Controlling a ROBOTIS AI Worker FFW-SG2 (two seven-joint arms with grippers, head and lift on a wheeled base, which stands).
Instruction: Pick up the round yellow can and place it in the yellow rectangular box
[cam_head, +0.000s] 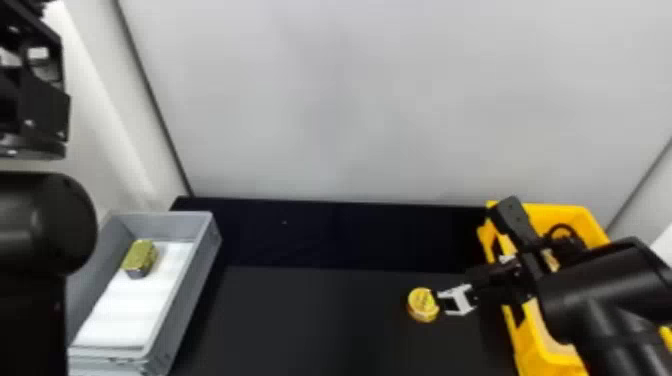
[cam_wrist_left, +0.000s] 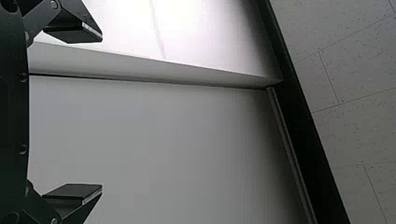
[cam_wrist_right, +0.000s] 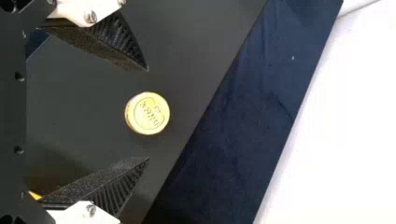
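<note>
The round yellow can (cam_head: 423, 306) is seen standing on the dark table (cam_head: 310, 320), its flat top uncovered, with nothing gripped around it. The step in hand is judged to be the final approach before the grasp. It is best done with the right gripper (cam_wrist_right: 148, 114) kept centred over the can and lowered straight and slowly, so that a finger is brought down on each side and the top is not struck by either tip. The closing should be begun only once the side wall is well covered; if the pads are closed too high, the rounded edge could be slipped off and the can tipped or rolled. An even squeeze is called for, so that the can is not shoved sideways, and a clear lift is needed before it is carried over the wall of the yellow rectangular box (cam_head: 532, 340).

In the right wrist view the can is framed about midway between the two widely parted fingers, level with their tips in that view and touched by neither. How much height is left between tips and can cannot be told. In the head view the can is found just to the left of that gripper, with the box on the gripper's other side. The left gripper (cam_wrist_left: 102, 113) is held spread and empty, well apart from the work.
</note>
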